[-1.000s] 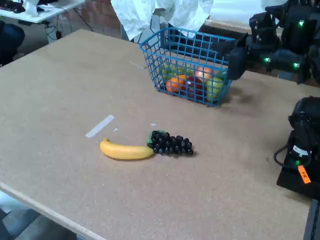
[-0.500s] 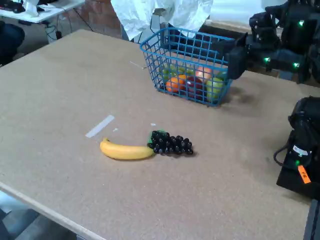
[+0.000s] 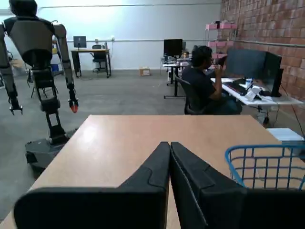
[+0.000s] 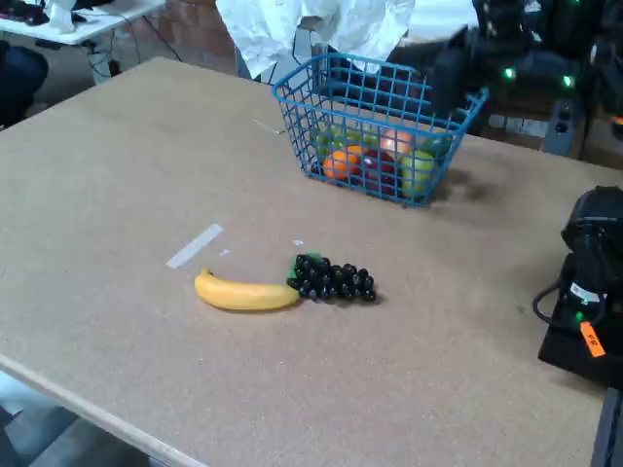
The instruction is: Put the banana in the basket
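Claw (image 3: 169,145) fingers are pressed together with nothing between them, as the wrist view shows, their tips meeting over the table (image 3: 114,143) with the basket (image 3: 259,164) rim just to their right. In the fixed view the claw itself is hard to make out: only a dark, blurred arm (image 4: 458,58) shows behind and above the basket (image 4: 375,136), at the far side of the table (image 4: 117,175). The banana (image 4: 245,293) lies flat on the table well apart from the claw, on the near side of the basket, and it does not appear in the wrist view at all. One end of it touches, or nearly touches, the grapes (image 4: 334,278) on its right in the fixed view; a strip of tape (image 4: 195,245) lies just beyond it. The basket already holds several round fruits (image 4: 375,161) in orange, red and green, but no banana. By my reading the task has barely begun: nothing is grasped, and the claw has not yet reached its target. What remains is everything: crossing to the banana, spreading the fingers, taking it without dragging the grapes along, carrying it over the rim and letting go.
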